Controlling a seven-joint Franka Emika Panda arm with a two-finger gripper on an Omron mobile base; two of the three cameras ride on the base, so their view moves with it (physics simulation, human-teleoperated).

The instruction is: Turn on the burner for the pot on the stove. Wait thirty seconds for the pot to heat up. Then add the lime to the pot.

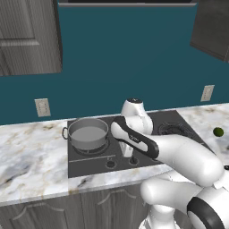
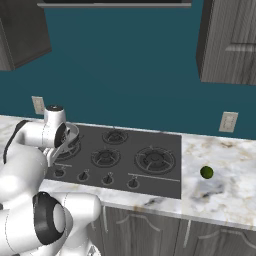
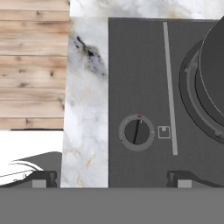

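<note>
- Jaws of my gripper (image 3: pixel 111 179): spread wide, nothing between them; the two dark tips stand far apart, one over the marble counter (image 3: pixel 85 127) edge, one over the dark stove (image 3: pixel 140 65).
- Knob (image 3: pixel 137 131): small, round, black, in a grey ring, on the stove's front strip, between my tips and a little ahead of them; not touched.
- Pot (image 1: pixel 88 133): short grey steel, two loop handles, pale inside; sits on the front-left burner (image 1: pixel 91 149) of the stove, to the left of my wrist in the left base view. Its dark side curves in at the edge of the hand view.
- Lime (image 2: pixel 206 172): small dark green ball, on the marble counter right of the stove, well apart from the pot and from my hand.
- Floor (image 3: pixel 33 65): wood planks, seen past the counter's edge.
</note>
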